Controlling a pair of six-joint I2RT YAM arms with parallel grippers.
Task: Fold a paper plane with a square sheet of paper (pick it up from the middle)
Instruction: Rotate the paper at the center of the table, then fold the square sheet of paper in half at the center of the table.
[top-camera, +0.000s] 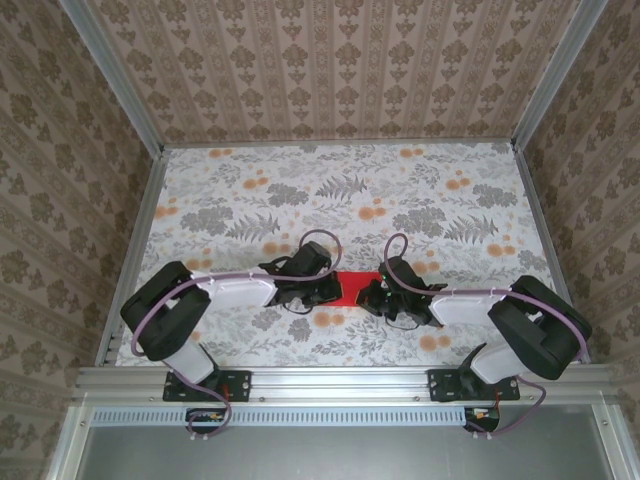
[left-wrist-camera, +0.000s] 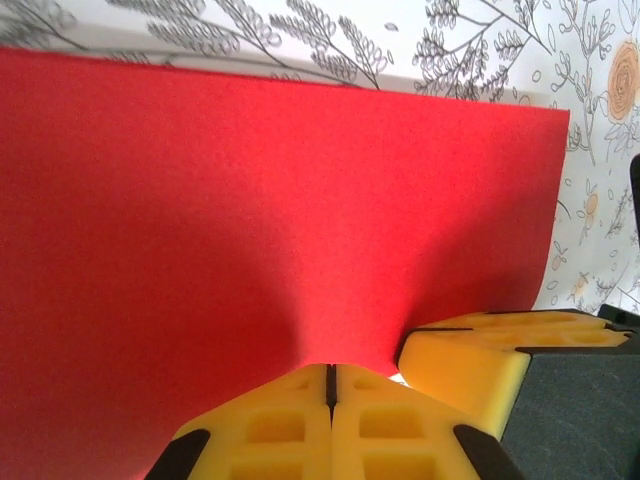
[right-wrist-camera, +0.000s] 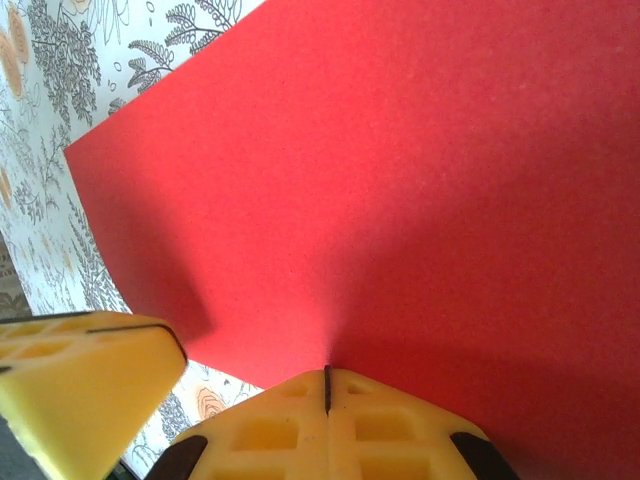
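The folded sheet of paper (top-camera: 352, 288) sits low in the middle of the top view, on the near part of the flowered bench (top-camera: 300, 190), almost wholly covered by the two arms that meet over it from either side. The left claw (top-camera: 322, 291) comes in from the left of the frame and the right claw (top-camera: 375, 293) from the right, the two just beside each other with a strip of red between them. In the left wrist view the left claw (left-wrist-camera: 330, 385) stands at the bottom centre with its yellow pads pressed together, and the paper (left-wrist-camera: 250, 220) lies smooth under the shut tips, so it is pressed there, not pinched. The right wrist view shows the same: the right claw (right-wrist-camera: 327, 385) is pressed shut onto the sheet (right-wrist-camera: 420, 180) at the bottom centre, and the red edge to the lower left throws a shadow on the bench (right-wrist-camera: 60, 120), which suggests the paper is raised a little there. No folded point can be seen; the sheet reads as an oblong, already folded in half. So the step in hand looks like the pressing of the first fold, with the rest of the folding ahead. The next move probably calls for both claws to press along the fold without dragging the sheet, since thin paper tears or slips easily, then to lift clear and go on to the next fold.
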